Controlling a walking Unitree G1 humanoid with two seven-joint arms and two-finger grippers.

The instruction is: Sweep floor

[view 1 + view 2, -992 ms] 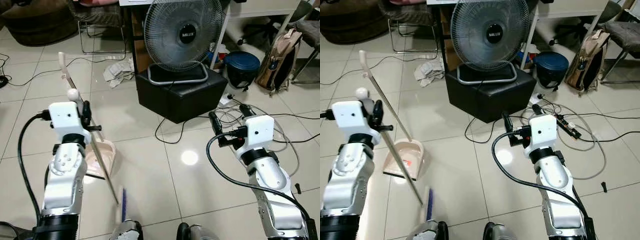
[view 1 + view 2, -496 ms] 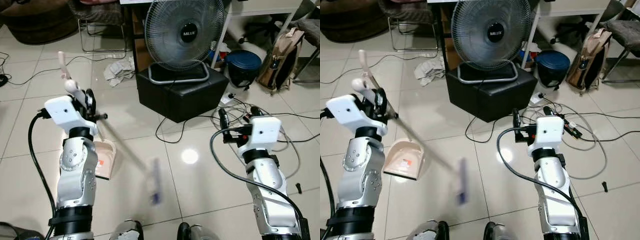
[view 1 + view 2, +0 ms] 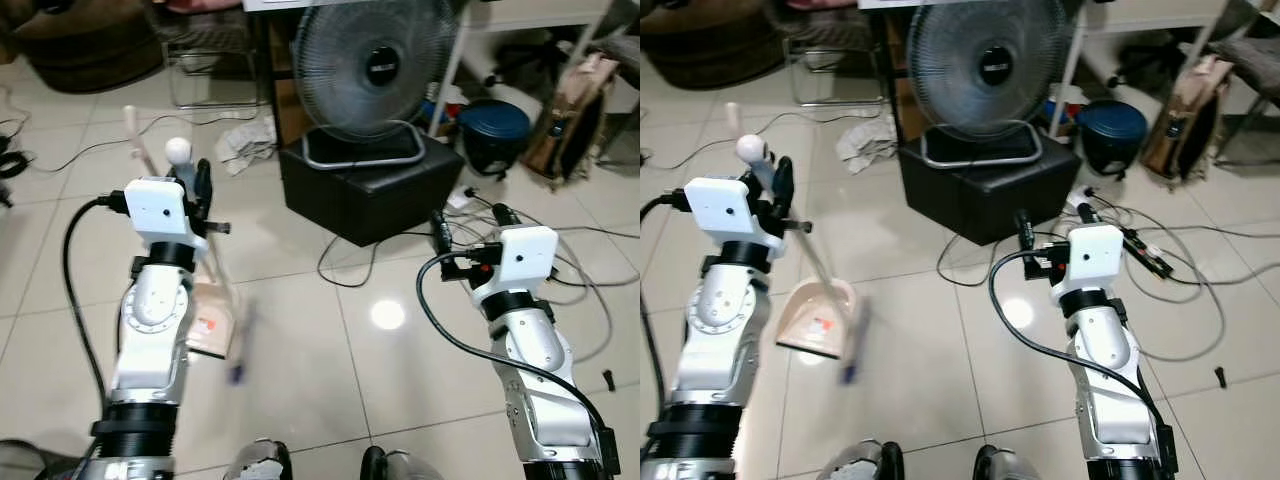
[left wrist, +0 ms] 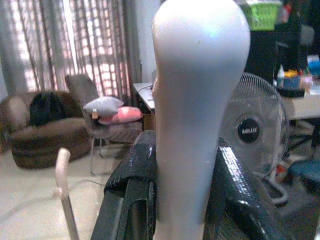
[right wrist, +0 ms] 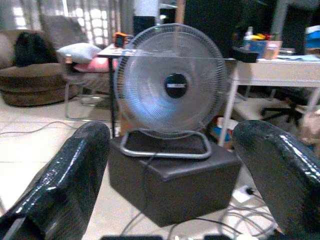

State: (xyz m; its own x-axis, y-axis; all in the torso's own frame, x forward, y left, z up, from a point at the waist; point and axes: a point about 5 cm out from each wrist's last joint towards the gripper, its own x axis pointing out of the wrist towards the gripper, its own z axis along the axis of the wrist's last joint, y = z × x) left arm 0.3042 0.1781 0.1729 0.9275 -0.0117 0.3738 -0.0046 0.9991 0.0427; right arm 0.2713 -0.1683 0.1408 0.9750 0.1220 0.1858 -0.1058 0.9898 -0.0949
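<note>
Half a second ago the broom [image 3: 810, 262] head was far from the dustpan [image 3: 820, 318]; now it is blurred just beside it. The handle slopes down from the left gripper [image 4: 182, 200], clamped on its top. The right gripper [image 5: 170, 185] is wide apart, holding nothing

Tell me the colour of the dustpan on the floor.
The dustpan is pale pink-beige, with a small red mark inside; the right eye view shows it best.

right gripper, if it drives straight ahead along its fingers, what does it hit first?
Most likely the fan on the black box: the right gripper, open and empty, points straight at it. Floor cables lie lower; depth is unclear.
</note>
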